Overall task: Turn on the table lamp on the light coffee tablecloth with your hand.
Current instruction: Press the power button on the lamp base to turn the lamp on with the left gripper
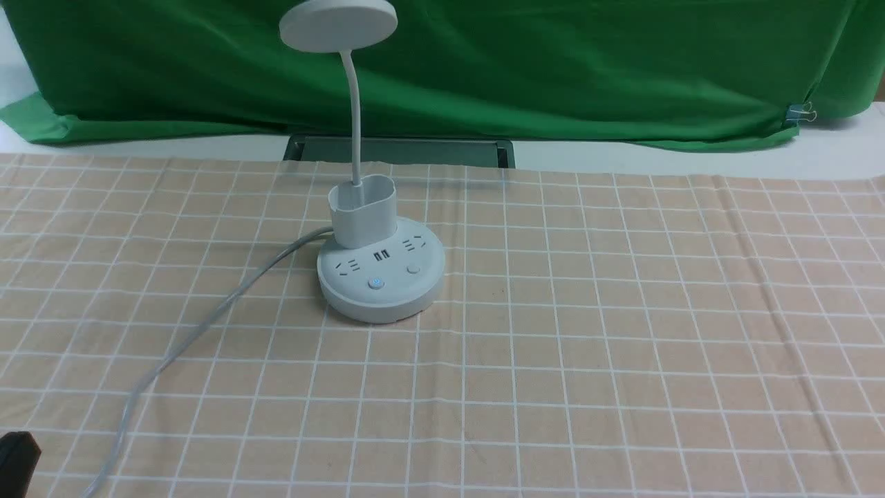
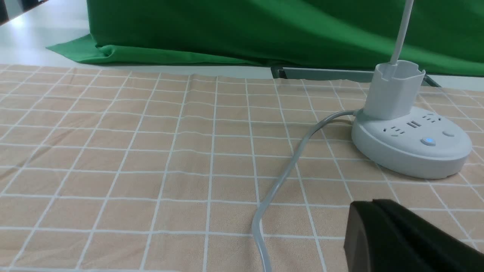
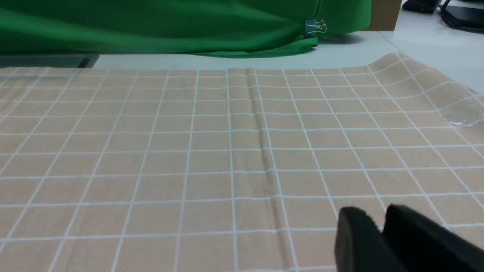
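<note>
Prepping to reach, L claw is sitting clenched, lower-L corner, prob. needing aim at lamp btn near ctr.

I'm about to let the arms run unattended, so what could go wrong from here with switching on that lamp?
The left gripper could press the wrong control: the blue-marked button and the plain button sit close together beside the sockets.

A low approach might snag the grey cord, which crosses the cloth on the lamp's left, and drag the lamp.
</note>
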{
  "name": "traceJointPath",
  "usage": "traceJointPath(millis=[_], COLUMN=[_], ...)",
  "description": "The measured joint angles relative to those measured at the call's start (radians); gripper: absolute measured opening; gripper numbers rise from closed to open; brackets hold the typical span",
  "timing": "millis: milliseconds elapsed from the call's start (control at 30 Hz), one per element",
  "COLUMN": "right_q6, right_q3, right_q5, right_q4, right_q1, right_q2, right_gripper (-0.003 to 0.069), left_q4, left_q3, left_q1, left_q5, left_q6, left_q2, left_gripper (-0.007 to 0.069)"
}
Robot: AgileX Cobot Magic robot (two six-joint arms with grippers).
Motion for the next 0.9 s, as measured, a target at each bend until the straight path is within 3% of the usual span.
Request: traceJointPath(millis=[900], right_q6=[0.0], right_q3=[0.0], right_q5=[0.0], right_q4=[0.0], right_q1=[0.0], right_q2=[0.0], right_gripper=[0.0235], left_q4=[0.0], left_q3=[0.0], left_q1=[0.0], left_q5=[0.0], left_q6=[0.0], left_q2=[0.0], left_gripper=[0.0001])
